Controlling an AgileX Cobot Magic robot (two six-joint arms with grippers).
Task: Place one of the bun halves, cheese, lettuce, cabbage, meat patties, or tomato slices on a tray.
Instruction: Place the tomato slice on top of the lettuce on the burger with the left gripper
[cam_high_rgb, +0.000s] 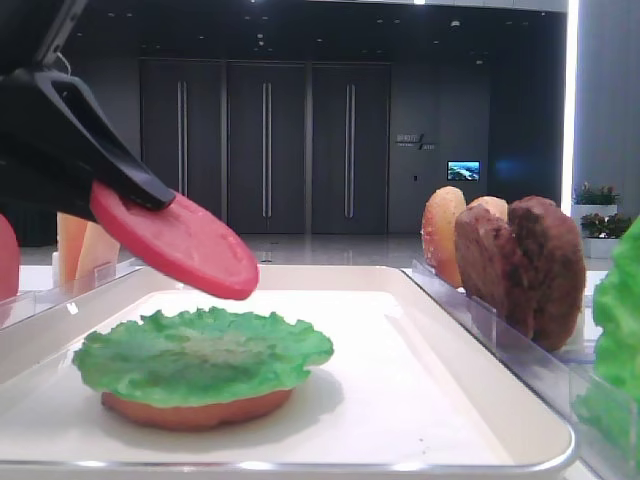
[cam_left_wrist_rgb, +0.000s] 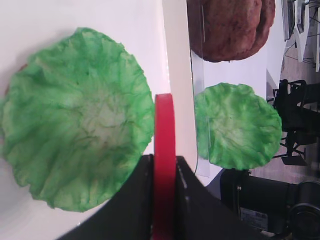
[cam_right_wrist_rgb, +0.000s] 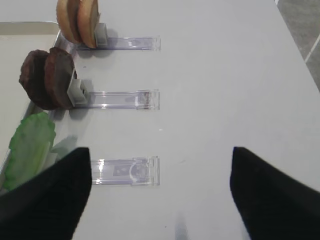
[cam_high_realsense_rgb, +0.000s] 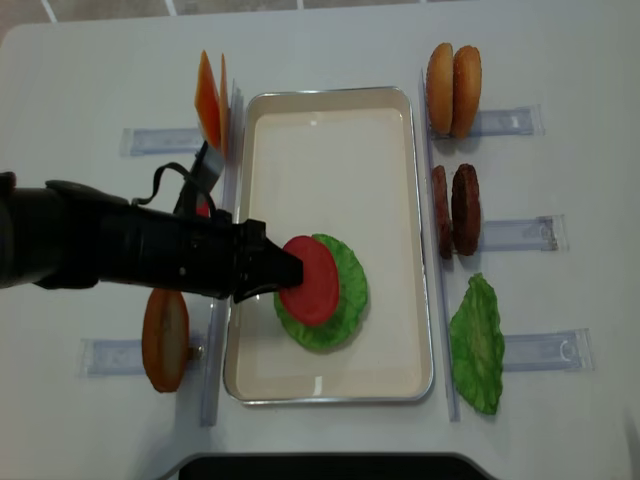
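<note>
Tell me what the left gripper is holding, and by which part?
The left gripper holds a tomato slice by its rim, one finger on each flat face, above the lettuce.

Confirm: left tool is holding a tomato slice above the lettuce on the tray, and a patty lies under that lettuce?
Not a patty. The exterior high view shows a bun half under the lettuce. The rest holds: the left tool grips the tomato slice above it, over the tray.

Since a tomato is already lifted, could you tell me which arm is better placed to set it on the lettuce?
Left: its gripper holds the flat red tomato slice over the ruffled green lettuce leaf.
</note>
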